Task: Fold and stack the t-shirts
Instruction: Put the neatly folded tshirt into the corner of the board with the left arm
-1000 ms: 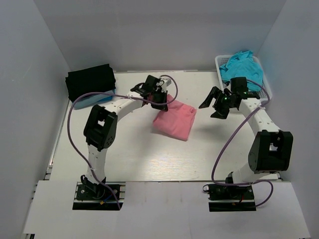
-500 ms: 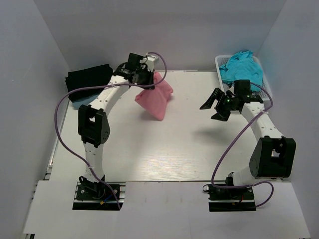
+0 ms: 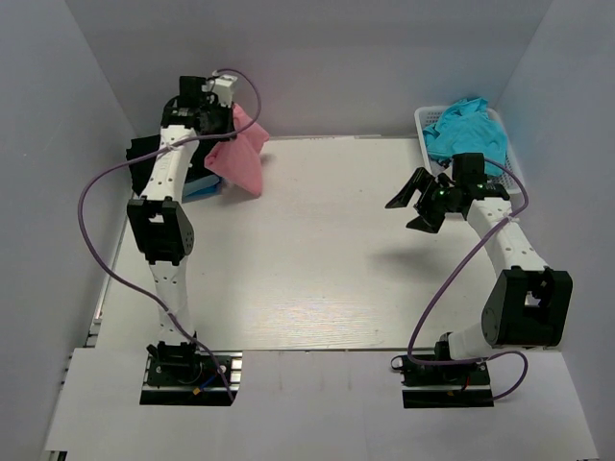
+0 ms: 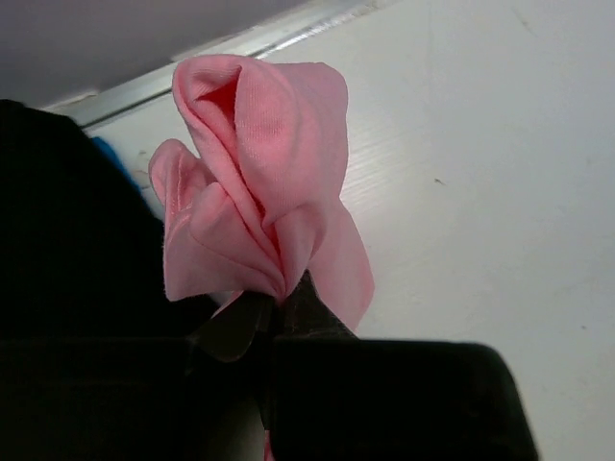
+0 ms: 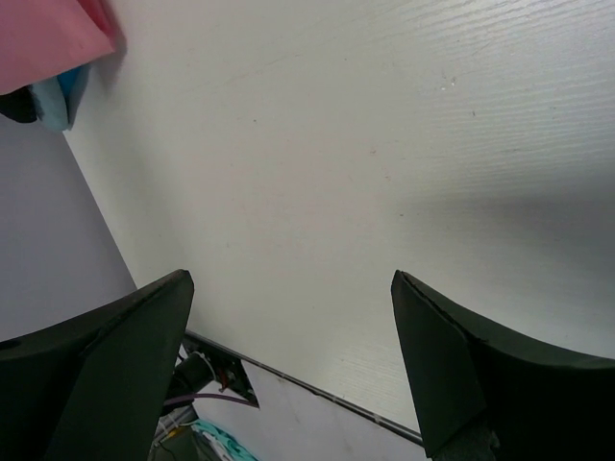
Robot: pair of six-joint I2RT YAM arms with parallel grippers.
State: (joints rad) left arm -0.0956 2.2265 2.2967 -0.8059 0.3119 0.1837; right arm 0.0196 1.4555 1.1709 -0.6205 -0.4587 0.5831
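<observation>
My left gripper (image 3: 227, 125) is shut on the salmon-pink t-shirt (image 3: 242, 161), which hangs bunched from it above the table's far left corner. In the left wrist view the pink cloth (image 4: 259, 182) fans out from the pinched jaws of the left gripper (image 4: 274, 303). Just beside and below it lies the folded black t-shirt (image 3: 144, 154) on a light blue one (image 3: 200, 187). A teal t-shirt (image 3: 466, 125) is heaped in the white basket (image 3: 421, 123). My right gripper (image 3: 413, 204) hovers open over bare table near the basket, nothing between its fingers (image 5: 125, 336).
Grey walls close in the table on the left, back and right. The black t-shirt (image 4: 67, 221) fills the left of the left wrist view. The right wrist view shows the white tabletop (image 5: 336, 144) and, far off, the pink shirt (image 5: 48, 29).
The left arm has lifted the pink t-shirt off the middle of the table and swung it left and back, over to the black and blue stack. The right arm has hardly moved.
</observation>
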